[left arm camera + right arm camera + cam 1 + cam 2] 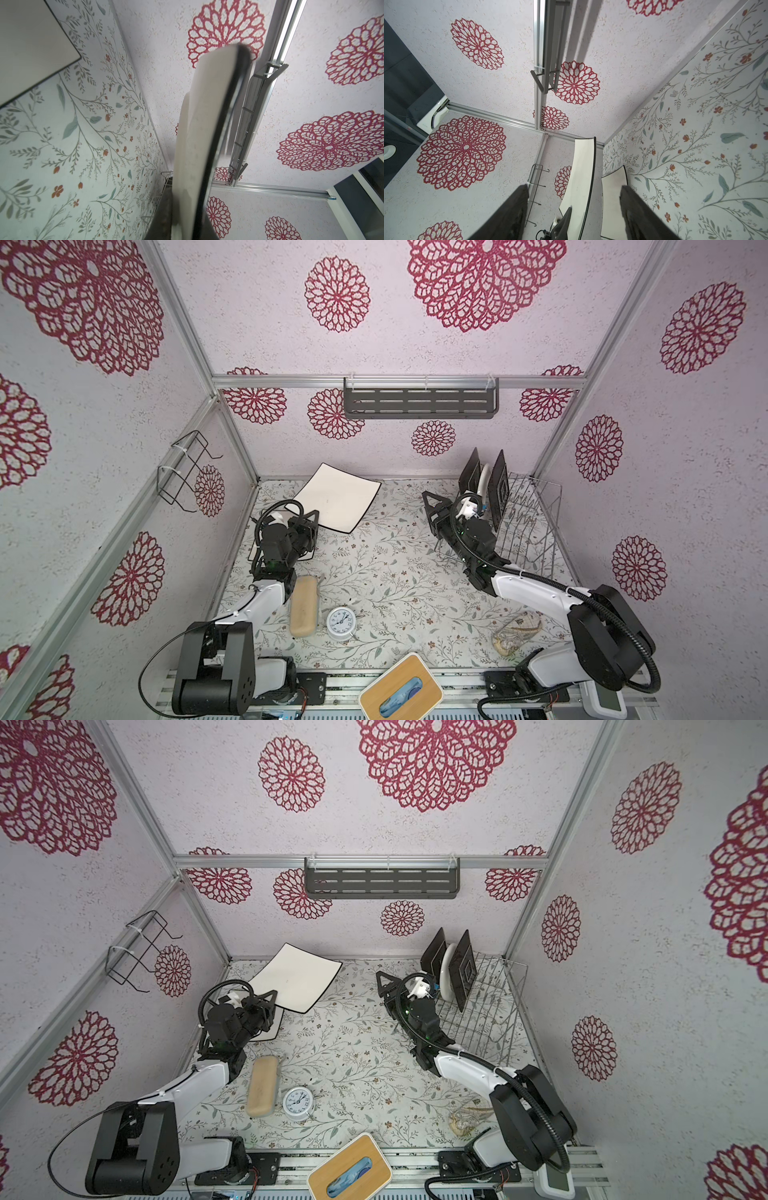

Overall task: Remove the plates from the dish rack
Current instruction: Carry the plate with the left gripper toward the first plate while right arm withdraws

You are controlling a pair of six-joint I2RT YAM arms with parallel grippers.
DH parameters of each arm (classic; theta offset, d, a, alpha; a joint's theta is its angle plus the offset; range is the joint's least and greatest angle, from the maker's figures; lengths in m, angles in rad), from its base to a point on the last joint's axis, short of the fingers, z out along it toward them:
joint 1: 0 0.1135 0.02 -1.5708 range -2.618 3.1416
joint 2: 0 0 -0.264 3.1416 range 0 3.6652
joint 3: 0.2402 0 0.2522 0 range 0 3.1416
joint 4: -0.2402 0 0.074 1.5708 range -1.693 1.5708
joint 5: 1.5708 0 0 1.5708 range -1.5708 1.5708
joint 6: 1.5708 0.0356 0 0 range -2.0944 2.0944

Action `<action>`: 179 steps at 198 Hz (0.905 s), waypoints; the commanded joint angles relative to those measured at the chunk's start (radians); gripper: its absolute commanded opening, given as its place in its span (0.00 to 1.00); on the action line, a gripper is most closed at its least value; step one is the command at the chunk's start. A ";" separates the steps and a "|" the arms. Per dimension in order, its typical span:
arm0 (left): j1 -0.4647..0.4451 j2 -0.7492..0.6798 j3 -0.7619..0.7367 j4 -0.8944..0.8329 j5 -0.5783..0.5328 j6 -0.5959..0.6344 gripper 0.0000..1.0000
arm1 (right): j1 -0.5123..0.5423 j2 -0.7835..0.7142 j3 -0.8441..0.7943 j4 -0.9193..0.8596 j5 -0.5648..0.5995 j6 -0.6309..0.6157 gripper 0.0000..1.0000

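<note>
My left gripper (308, 517) is shut on the near edge of a white squarish plate (338, 497), which it holds tilted above the table's back left. The left wrist view shows that plate (207, 124) edge-on. A second white plate (275, 1025) lies flat under the left arm, mostly hidden. The silver dish rack (536, 526) stands at the back right. It holds two dark plates (469, 472) (498, 489) upright with a round white plate (483, 481) between them. My right gripper (432, 516) is open and empty just left of the rack, facing the held plate (581, 176).
On the near half of the table are a beige case (303, 605), a white alarm clock (340, 623) and a clear glass object (515, 635). A wooden-lidded tissue box (401, 689) sits at the front edge. A dark grey shelf (419, 400) and a black wire basket (183, 472) hang on the walls.
</note>
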 commanded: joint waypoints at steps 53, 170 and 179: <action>0.134 -0.091 -0.043 0.162 -0.044 0.019 0.00 | -0.002 0.087 0.104 -0.048 -0.227 -0.038 0.72; 0.354 -0.024 -0.137 0.253 -0.004 0.040 0.00 | 0.025 0.204 0.156 -0.028 -0.327 -0.002 0.74; 0.363 -0.007 -0.141 0.274 0.000 0.040 0.00 | 0.026 0.204 0.158 -0.028 -0.329 -0.002 0.74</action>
